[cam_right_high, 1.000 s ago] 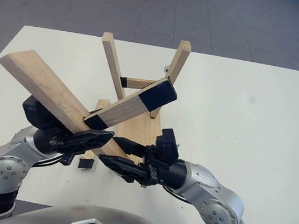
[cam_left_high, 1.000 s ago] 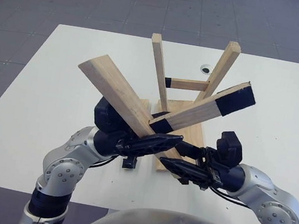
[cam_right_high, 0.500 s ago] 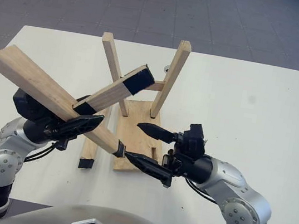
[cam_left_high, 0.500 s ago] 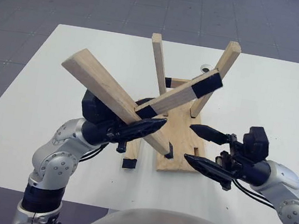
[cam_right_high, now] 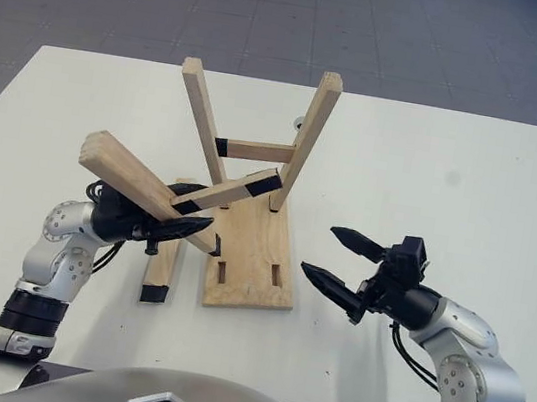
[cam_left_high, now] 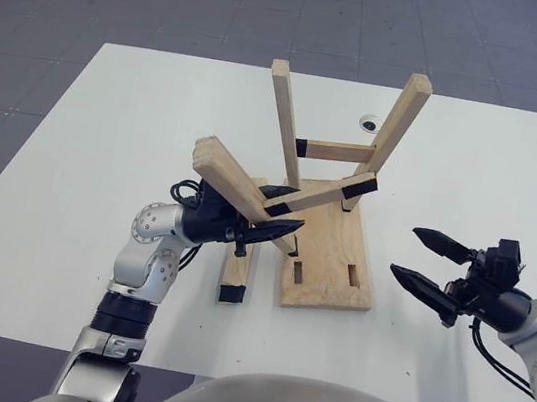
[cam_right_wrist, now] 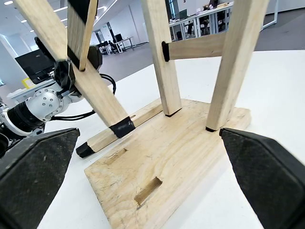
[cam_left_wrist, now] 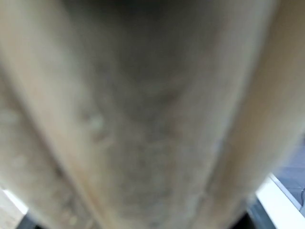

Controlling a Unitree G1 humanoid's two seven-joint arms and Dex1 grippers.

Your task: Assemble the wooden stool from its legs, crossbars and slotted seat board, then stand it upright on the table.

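The slotted seat board (cam_left_high: pixel 331 271) lies flat on the white table. Two legs (cam_left_high: pixel 285 123) stand upright in it, joined by a crossbar (cam_left_high: pixel 336 152). My left gripper (cam_left_high: pixel 266 229) is shut on a third leg (cam_left_high: pixel 227 177), tilted over the board's left edge; its black-tipped crossbar (cam_left_high: pixel 322 193) points toward the standing legs. Blurred wood shows close up in the left wrist view. Another leg (cam_left_high: pixel 236 272) with a black end lies beside the board. My right gripper (cam_right_high: pixel 318 249) hovers open to the right of the board, holding nothing; its dark fingers (cam_right_wrist: pixel 33 176) frame the board (cam_right_wrist: pixel 157 157).
A round cable hole (cam_left_high: pixel 370 123) sits in the table behind the stool parts. The table's front edge runs just below both arms. Bare tabletop lies to the far left and far right of the board.
My left gripper has lowered the leg and crossbar toward the seat board. My right gripper has drawn back to the right, away from the held piece, fingers spread wide.
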